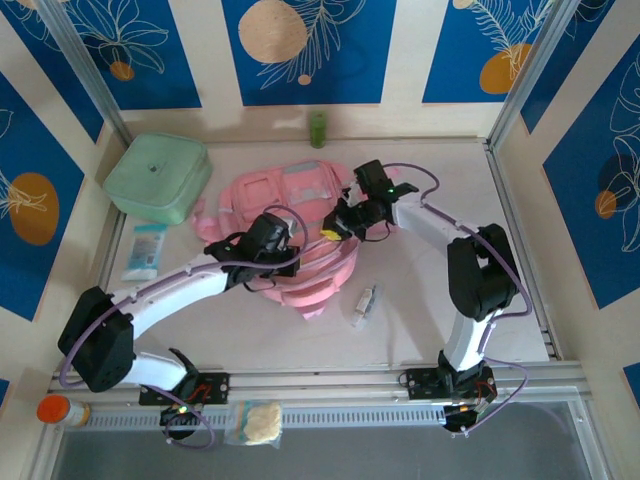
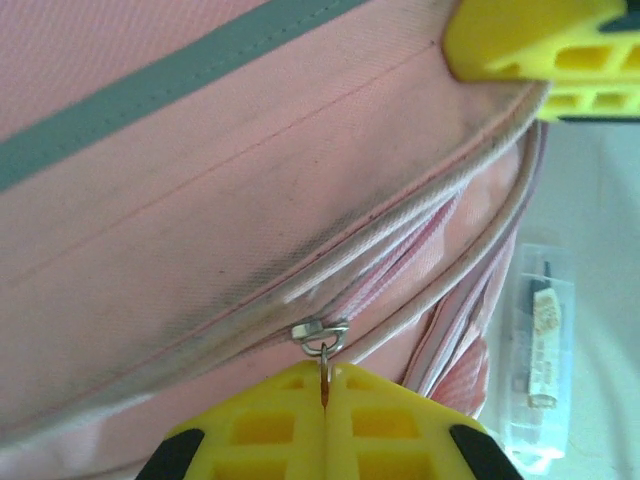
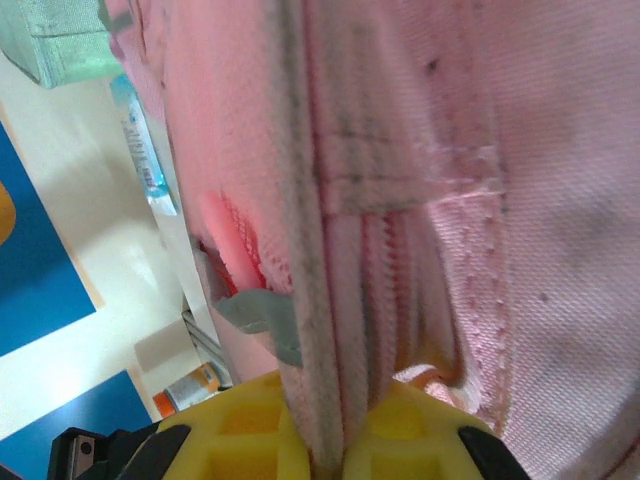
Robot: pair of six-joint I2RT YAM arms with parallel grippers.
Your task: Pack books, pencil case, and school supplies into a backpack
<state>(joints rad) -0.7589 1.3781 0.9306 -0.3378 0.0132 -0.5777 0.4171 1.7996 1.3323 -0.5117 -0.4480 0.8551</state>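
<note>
The pink backpack [image 1: 270, 190] lies mid-surface [image 1: 420, 310], at 12 o'clock from the arm bases, with the left tool [image 2: 325, 385] clenched on its zipper pull [image 2: 322, 338], the right tool [image 3: 325, 440] clenched on its piped edge, and a clear packet [image 1: 365, 305] at its 4 o'clock.

The table [image 1: 260, 335] is carrying one pink backpack [image 1: 290, 195], one mint-green lidded box [image 1: 157, 178], one small green bottle [image 1: 317, 128], one flat white and light-blue packet [image 1: 147, 250] and one clear-grey piece [image 1: 365, 305]. Two arms are reaching over it, the left arm [image 1: 170, 295] and the right arm [image 1: 430, 220]. Each is bearing one gripper, two in all: the left gripper [image 2: 325, 385] and the right gripper [image 3: 325, 440]. The near rail [image 1: 340, 415] is holding one orange-capped bottle [image 1: 62, 410] and one clear bag [image 1: 255, 422].
</note>
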